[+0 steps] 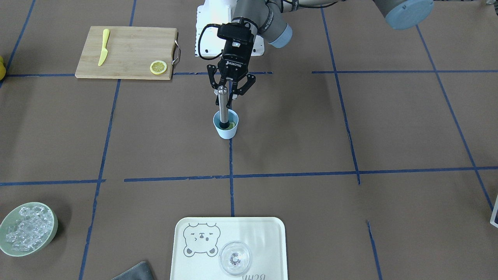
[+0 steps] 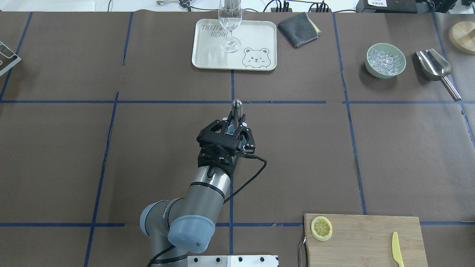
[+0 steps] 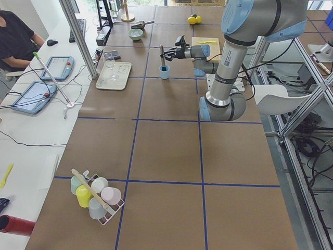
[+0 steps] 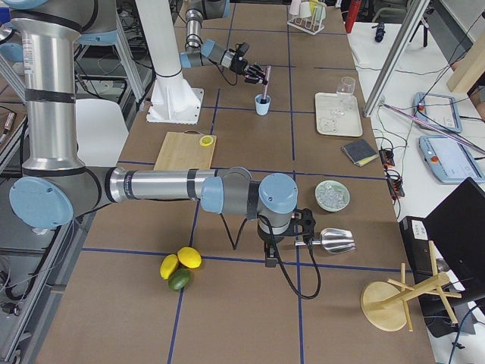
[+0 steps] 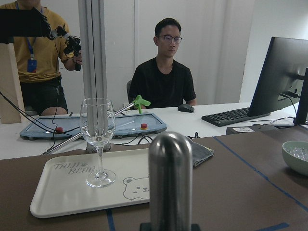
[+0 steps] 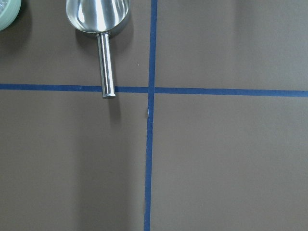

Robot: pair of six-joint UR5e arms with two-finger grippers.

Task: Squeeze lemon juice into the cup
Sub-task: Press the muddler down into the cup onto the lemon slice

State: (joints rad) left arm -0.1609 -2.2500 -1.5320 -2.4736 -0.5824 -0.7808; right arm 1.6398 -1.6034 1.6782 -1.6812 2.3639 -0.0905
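The light-blue cup [image 1: 227, 133] stands at the table's middle. A lemon slice [image 1: 232, 125] lies inside it, partly hidden under a steel muddler [image 1: 223, 107] that stands upright in the cup. My left gripper [image 1: 227, 99] reaches in level from the robot's side and is shut on the muddler's shaft well above the rim. From overhead the left gripper [image 2: 234, 128] hides nearly all of the cup. A second lemon slice [image 2: 321, 227] lies on the bamboo board [image 2: 367, 237]. My right gripper [image 4: 301, 227] hangs beside a steel scoop [image 4: 337, 240]; it is open.
A yellow knife [image 1: 103, 46] rests on the board. The cream tray [image 2: 207, 55] with a clear glass [image 2: 230, 22] sits across the table, a grey cloth [image 2: 299, 24] beside it. The pale green bowl of ice [image 2: 385, 60] is beside the scoop. One person sits and another stands beyond the table's far edge.
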